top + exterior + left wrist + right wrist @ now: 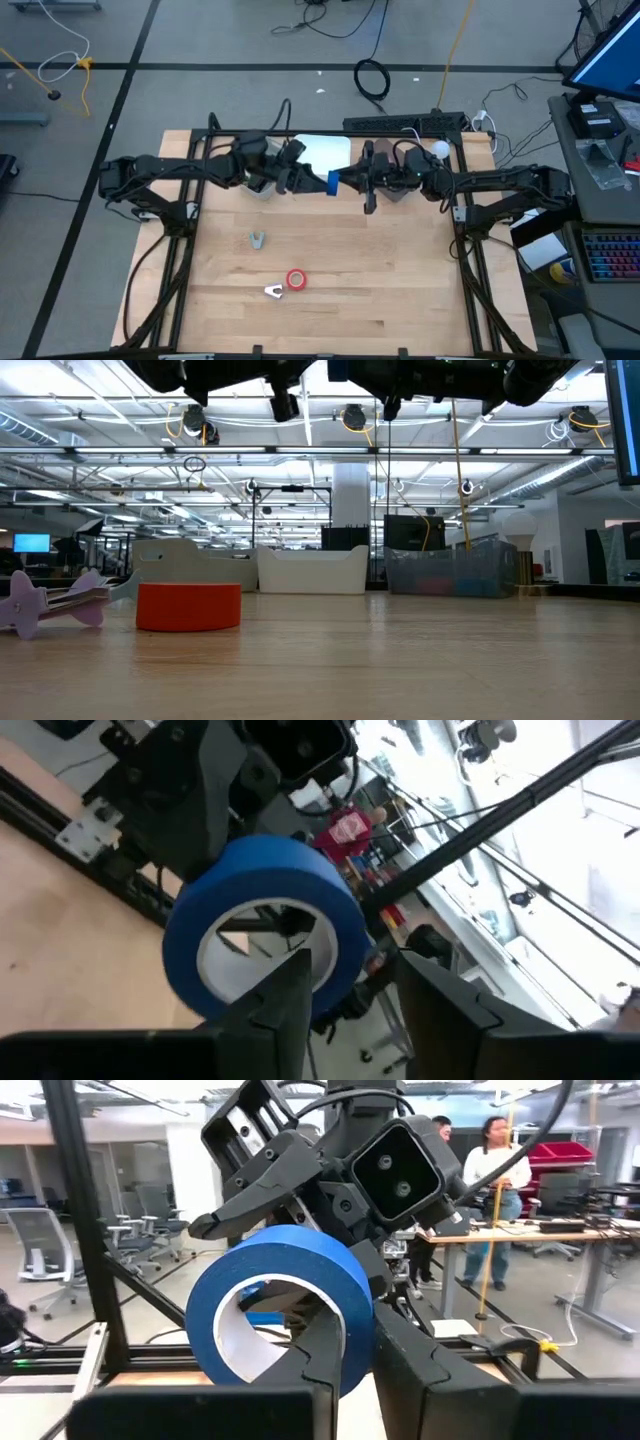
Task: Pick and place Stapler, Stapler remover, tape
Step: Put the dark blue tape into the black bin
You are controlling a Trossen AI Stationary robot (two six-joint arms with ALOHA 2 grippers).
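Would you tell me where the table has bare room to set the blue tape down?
Bare wood lies right of the red tape, and left of the grey remover. It is crowded at the far edge, around the white bin.

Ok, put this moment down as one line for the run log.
stage: blue tape roll held in air | right tool: shut on roll | left tool: open at roll | table: red tape roll not yet picked

Both arms crowd the table's (400, 290) far edge; red tape (296, 280) and two other small things dot the near boards
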